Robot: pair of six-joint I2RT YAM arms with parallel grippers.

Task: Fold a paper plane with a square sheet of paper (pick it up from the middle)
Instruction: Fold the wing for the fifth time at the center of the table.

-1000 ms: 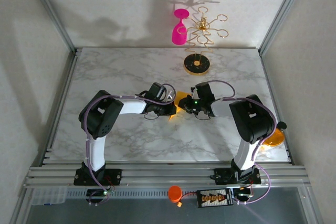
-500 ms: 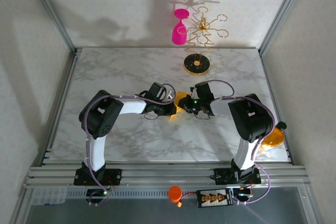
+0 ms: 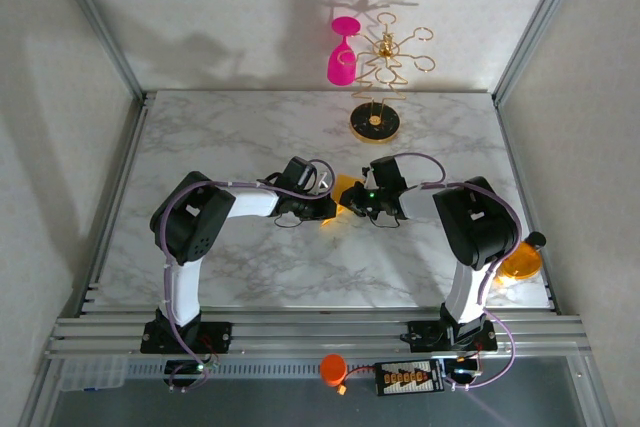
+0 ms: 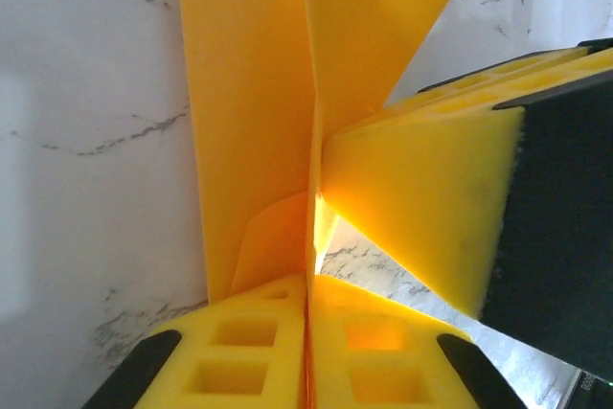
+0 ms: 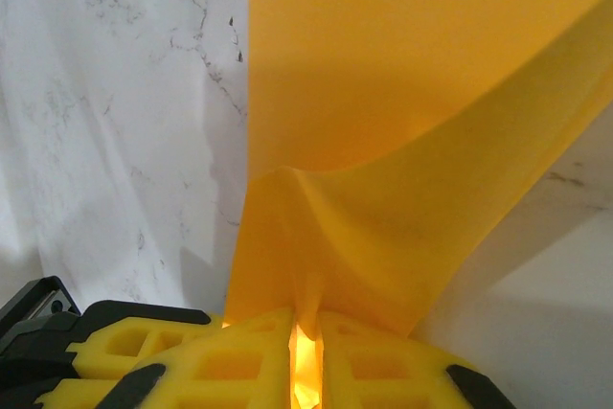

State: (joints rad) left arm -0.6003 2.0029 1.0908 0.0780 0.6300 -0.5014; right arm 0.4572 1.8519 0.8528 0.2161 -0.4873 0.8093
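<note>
At centre, right gripper [image 3: 354, 205] has stayed close to left gripper [image 3: 324, 209], both clamped on the square sheet of paper [image 3: 344, 187], probably tightening the crease.

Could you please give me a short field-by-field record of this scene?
table: white marble
paper: orange-yellow, bent into folds, held over the table's middle
left jaws: shut on paper
right jaws: shut on paper
stand: gold, at far edge
glass: pink, hanging on stand
disc: orange, at right edge
</note>
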